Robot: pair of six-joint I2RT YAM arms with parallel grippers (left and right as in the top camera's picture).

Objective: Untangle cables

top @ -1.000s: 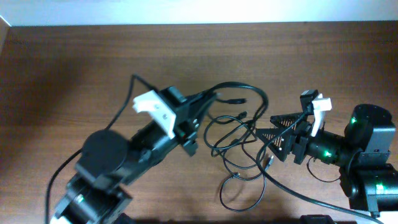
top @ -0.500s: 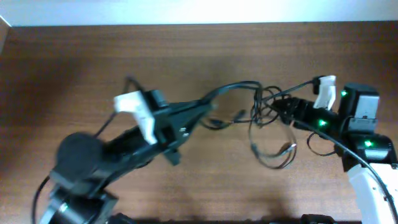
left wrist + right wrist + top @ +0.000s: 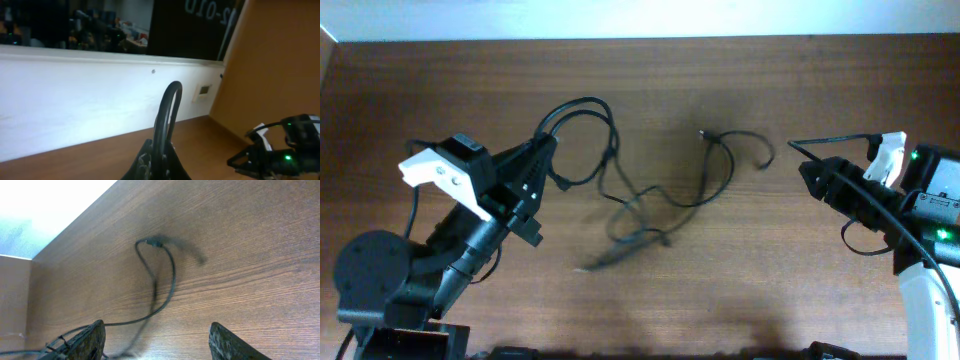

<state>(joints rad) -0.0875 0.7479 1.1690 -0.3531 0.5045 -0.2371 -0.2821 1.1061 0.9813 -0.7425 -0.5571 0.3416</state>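
My left end effector (image 3: 546,150) is clenched on the cables (image 3: 613,140). One loop arches out past its tips toward the far side, and in the left wrist view it stands up from the closed fingers (image 3: 159,162). The rest of the cables sprawl loose over the mid desk (image 3: 750,300). My right end effector (image 3: 806,174) is released at the right, fingers spread, apart from the cables.

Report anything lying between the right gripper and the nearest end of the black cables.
Nothing visible does: only bare brown wooden table lies between the open right gripper and the nearest loose end of the thin black cables.
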